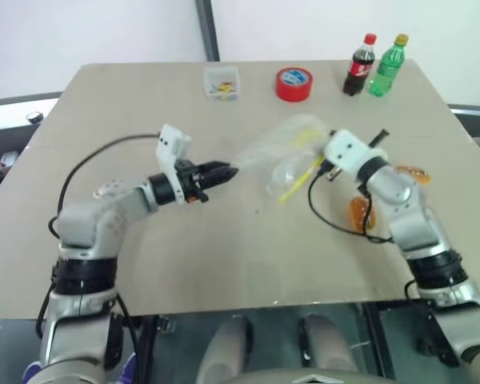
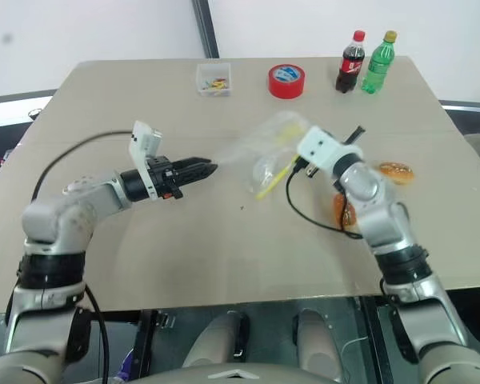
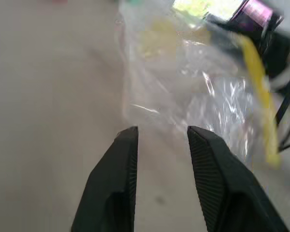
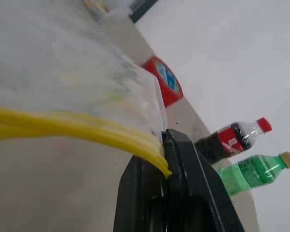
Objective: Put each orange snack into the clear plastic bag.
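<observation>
Item: clear plastic bag [image 2: 268,152], crinkled, yellow strip, lifted above the table [image 2: 224,248]; my right gripper [image 4: 166,145] pinches its strip, my left gripper [image 3: 162,145] gapes narrowly beside it. Orange snacks [image 2: 396,171] [image 2: 343,210] lie beside my right arm. No legible labels.

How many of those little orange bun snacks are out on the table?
2. One oval orange-brown snack lies on the table beyond the robot's right arm; the other orange snack sits nearer, partly hidden behind that arm. None seem to be inside the clear plastic bag.
</observation>
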Motion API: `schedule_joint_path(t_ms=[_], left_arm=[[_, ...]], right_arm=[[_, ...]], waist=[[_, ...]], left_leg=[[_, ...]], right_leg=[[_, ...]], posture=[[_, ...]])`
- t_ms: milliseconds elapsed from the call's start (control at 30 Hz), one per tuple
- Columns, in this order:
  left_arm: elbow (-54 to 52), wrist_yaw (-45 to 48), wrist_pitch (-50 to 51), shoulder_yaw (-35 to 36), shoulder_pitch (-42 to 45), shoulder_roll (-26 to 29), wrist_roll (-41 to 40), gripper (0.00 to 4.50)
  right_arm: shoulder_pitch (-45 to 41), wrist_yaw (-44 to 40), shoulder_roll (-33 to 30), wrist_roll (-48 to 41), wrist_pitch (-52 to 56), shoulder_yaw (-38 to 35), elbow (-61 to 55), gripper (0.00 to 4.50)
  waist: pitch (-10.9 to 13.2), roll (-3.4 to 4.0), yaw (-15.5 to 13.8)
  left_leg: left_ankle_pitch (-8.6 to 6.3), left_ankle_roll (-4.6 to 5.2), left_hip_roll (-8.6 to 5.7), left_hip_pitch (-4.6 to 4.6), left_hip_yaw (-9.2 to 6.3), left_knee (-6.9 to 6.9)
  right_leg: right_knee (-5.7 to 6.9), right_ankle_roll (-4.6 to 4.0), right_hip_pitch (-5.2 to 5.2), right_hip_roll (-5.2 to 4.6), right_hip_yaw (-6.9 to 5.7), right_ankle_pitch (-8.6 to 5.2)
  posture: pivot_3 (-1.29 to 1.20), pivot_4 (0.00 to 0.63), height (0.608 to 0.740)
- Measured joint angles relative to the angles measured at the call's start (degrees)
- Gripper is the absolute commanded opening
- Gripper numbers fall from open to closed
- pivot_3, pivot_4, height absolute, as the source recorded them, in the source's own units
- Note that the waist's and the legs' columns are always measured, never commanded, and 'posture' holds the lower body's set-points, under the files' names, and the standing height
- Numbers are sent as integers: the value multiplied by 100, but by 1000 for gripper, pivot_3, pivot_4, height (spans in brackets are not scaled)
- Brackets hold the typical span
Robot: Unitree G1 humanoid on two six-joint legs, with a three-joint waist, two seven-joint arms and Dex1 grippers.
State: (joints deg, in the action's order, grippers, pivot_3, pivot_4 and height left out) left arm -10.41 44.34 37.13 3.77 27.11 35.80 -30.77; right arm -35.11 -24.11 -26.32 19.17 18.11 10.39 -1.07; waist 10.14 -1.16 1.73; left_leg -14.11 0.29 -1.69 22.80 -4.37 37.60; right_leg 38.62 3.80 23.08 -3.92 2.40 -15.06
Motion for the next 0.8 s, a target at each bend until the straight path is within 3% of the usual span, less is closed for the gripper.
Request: schedule_joint_path(t_ms=[133,233,400,800], left_arm=[[-799,118,-1413,-513,-404,100,972,1653],[-1064,101,-1851,-822,-430,117,1451,1653],[-1338,93,-1733,-1333,-425,29,1702,1653],[-1314,219,-1622,-1547,-280,-87,1933,1653]], right_arm=[[-299,-450,-12,-83,431,116,193,0],[-482,-608,20,-95,647,200,236,0],[-744,-754,284,-140,1052,360,302,0],[-991,-680,624,-171,1357,459,628,0]], waist=[[0,1,-2],[0,0,8],[0,1,45],[0,1,60]], left_leg=[[-1,3,-1,20,11,-27],[-1,4,-2,49,12,-27],[0,5,-3,93,6,-13],[1,5,-5,90,4,-5]], right_leg=[[-27,0,19,-2,8,0],[-33,2,43,-1,6,1],[-21,3,87,1,-1,1],[-10,3,86,10,-3,1]], posture=[[0,150,740],[0,150,740],[0,150,740],[0,150,740]])
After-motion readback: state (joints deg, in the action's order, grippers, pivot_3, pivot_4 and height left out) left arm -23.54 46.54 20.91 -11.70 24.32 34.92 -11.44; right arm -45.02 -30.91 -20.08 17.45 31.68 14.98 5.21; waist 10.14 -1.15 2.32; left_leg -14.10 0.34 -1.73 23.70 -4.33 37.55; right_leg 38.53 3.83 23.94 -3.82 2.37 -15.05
